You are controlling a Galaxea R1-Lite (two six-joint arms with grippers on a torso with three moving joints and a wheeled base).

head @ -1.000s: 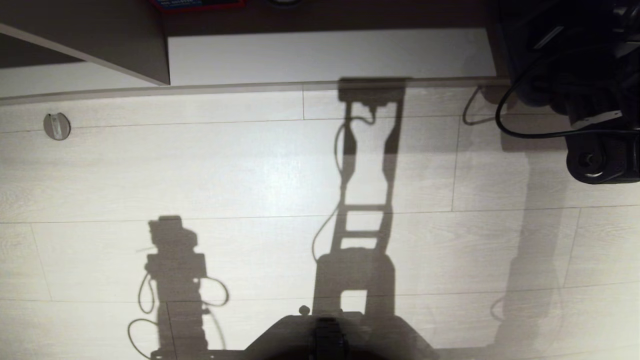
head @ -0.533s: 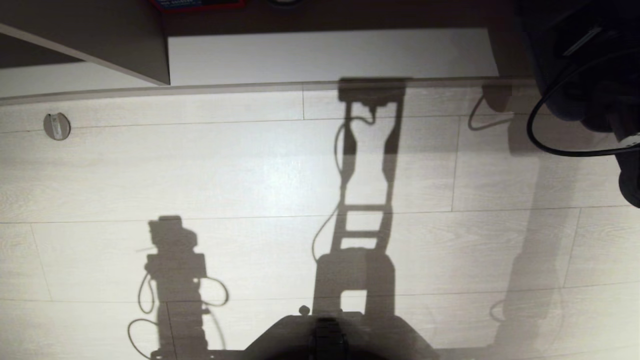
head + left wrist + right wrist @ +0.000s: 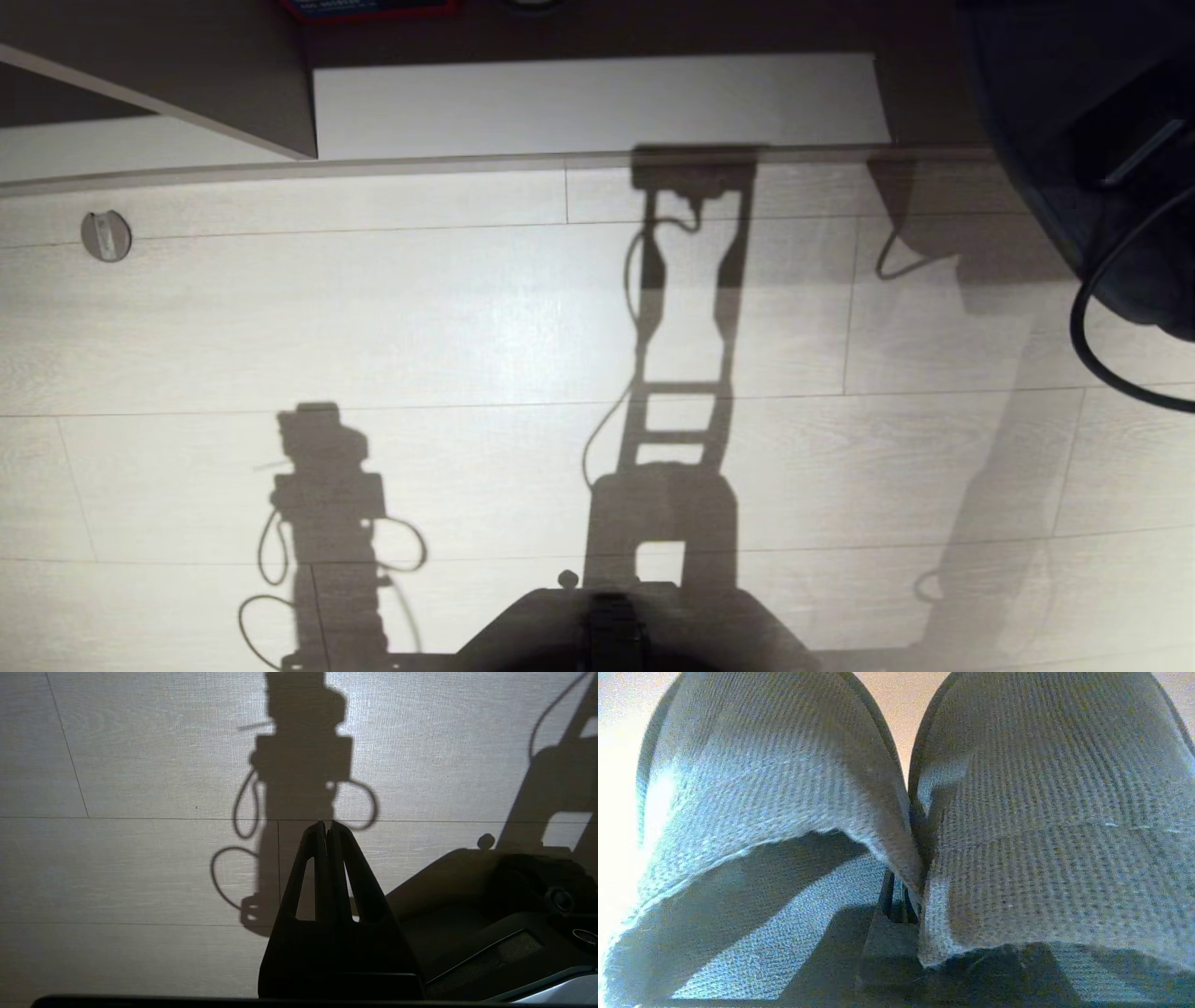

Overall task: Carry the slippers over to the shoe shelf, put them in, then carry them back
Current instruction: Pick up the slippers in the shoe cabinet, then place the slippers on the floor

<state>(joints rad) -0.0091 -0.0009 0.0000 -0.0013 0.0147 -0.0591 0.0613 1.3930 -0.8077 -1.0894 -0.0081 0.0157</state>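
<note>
Pinched at adjoining inner band edges, the slippers [image 3: 1017, 812] are held by the clamped right gripper [image 3: 901, 905]; judged light, soft

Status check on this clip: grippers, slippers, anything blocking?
Right gripper shut on the pair of dark woven-band slippers, side by side. Left gripper shut, empty, over pale plank floor. Nothing visible blocking.

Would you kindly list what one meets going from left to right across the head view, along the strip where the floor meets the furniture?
Round floor fitting → grey side panel → pale bottom board of the shoe shelf → right arm with its cable.
</note>
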